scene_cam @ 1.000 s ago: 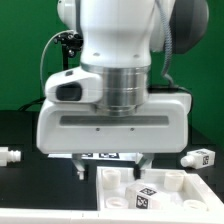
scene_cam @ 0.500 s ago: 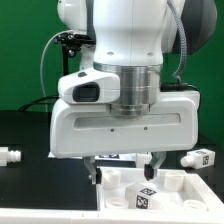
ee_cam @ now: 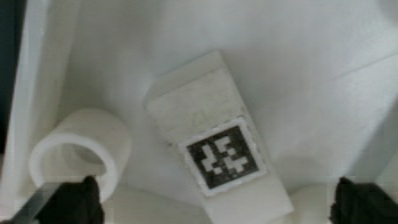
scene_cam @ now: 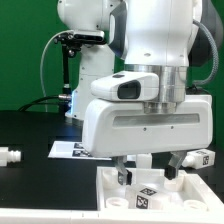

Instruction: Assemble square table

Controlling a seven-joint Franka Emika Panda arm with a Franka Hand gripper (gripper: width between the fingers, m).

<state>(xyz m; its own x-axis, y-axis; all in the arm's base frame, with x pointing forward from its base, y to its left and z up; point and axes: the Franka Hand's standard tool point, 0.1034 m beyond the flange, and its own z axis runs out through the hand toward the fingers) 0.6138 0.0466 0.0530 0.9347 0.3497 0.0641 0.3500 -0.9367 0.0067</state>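
Note:
The white square tabletop (scene_cam: 200,205) lies at the bottom of the exterior view, sockets up, with a round corner socket (scene_cam: 117,201). A white leg with a black-and-white tag (scene_cam: 147,195) rests on it. My gripper (scene_cam: 148,173) hangs just above this leg, open and empty, with one finger on each side of it. In the wrist view the tagged leg (ee_cam: 217,140) lies on the tabletop (ee_cam: 329,90) between the dark fingertips (ee_cam: 71,203), beside the socket ring (ee_cam: 79,160); the gripper (ee_cam: 221,205) holds nothing. Two more legs lie on the table, one at the exterior view's left (scene_cam: 9,156) and one at its right (scene_cam: 203,158).
The marker board (scene_cam: 68,150) lies flat on the black table behind the tabletop. The arm's base and cables (scene_cam: 80,60) stand at the back before a green wall.
My gripper has moved toward the exterior view's right, from the tabletop's left edge to over the tagged leg. It stays open. The parts have not moved.

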